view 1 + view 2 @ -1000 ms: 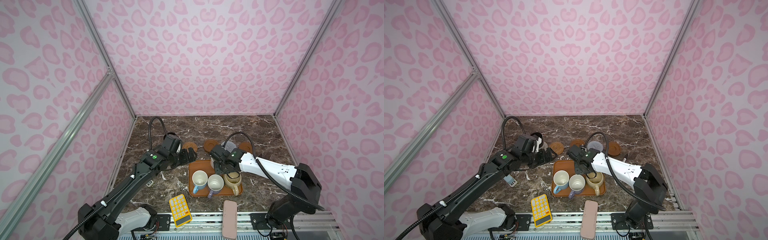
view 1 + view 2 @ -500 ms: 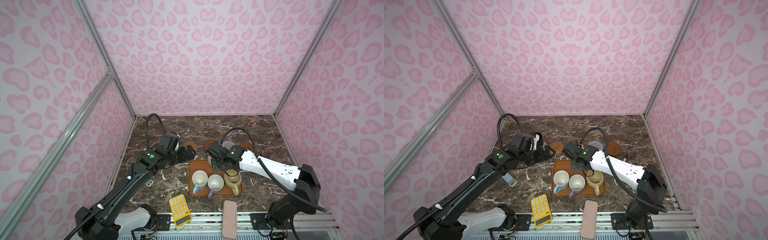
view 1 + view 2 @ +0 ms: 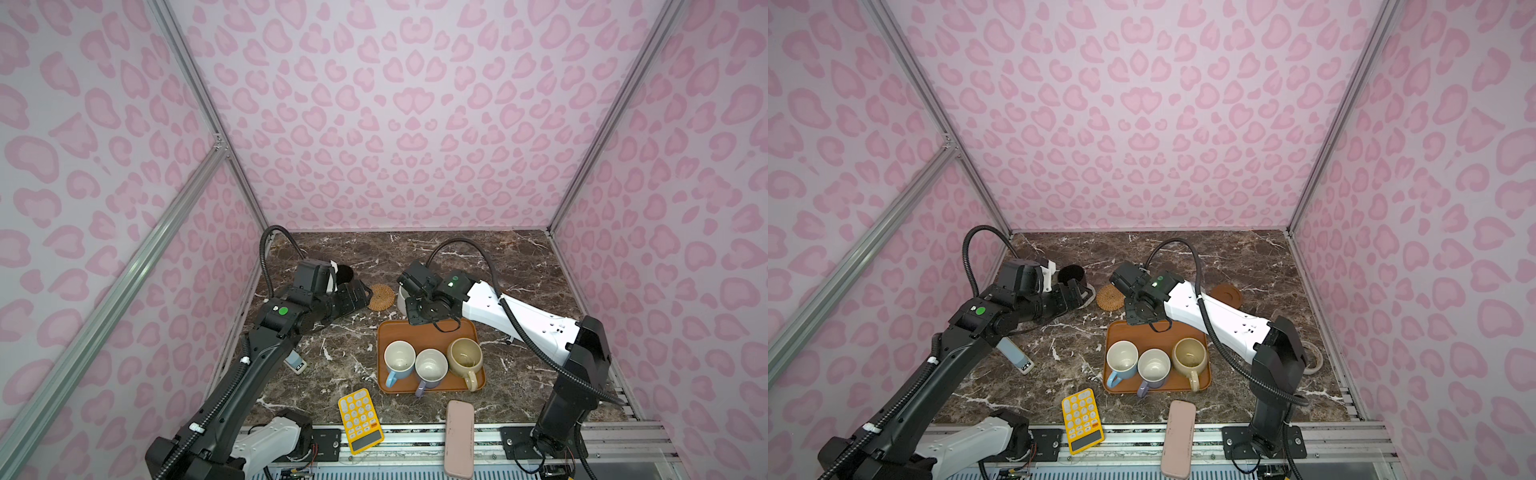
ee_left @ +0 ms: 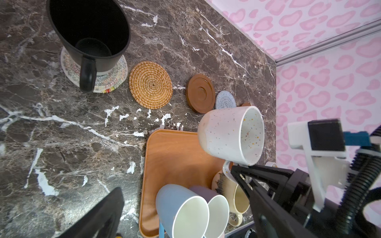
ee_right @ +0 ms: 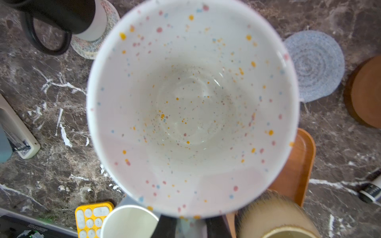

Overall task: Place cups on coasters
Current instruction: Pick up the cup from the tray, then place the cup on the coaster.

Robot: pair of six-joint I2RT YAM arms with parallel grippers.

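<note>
Both top views show two arms over a dark marble table. The left gripper (image 3: 360, 294) gapes wide, grasping nothing, just beside the black mug (image 3: 343, 274) at the far left. The right gripper (image 4: 235, 171) is clamped on the handle of the speckled mug (image 4: 231, 134), which hangs tilted above the tray's (image 3: 428, 330) far edge, near the rattan coaster (image 3: 381, 296). The blue mug (image 3: 399, 358), lavender mug (image 3: 431, 365) and beige mug (image 3: 464, 357) crowd the tray's near edge; its far half is bare.

The left wrist view shows the coaster row. The black mug sits on the cream coaster (image 4: 115, 78), followed by the rattan coaster, a wooden coaster (image 4: 200, 93) and the grey-blue coaster (image 4: 225, 101), all bare. In the top views the right arm hides most of them, though a second wooden coaster (image 3: 1225, 296) shows past it. The right wrist view looks straight into the speckled mug.

Open marble runs from the coasters to the back wall. A calculator (image 3: 359, 419) and a pink case (image 3: 459, 438) lie at the front edge.
</note>
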